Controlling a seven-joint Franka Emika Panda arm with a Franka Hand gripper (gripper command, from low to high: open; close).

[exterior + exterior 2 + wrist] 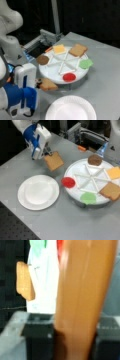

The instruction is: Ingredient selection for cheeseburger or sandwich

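My gripper (37, 83) (46, 153) is shut on a tan bread square (48, 85) (53, 161), held in the air between the round divided tray (53, 72) (75, 192) and the white paper plate (71, 108) (38, 192). In the wrist view that bread square (83, 300) fills the middle as a tall brown slab. On the tray lie a second bread square (78, 50) (111, 190) (24, 281), a yellow cheese square (59, 49) (114, 172) and a dark brown patty (42, 60) (94, 159). The paper plate holds nothing.
A red disc (69, 77) (68, 182) and a green leaf piece (86, 64) (88, 198) also sit on the tray. A grey metal fixture (46, 37) (86, 135) stands behind the tray. The grey table (105, 82) (62, 222) ends in a dark edge in a front view's bottom left.
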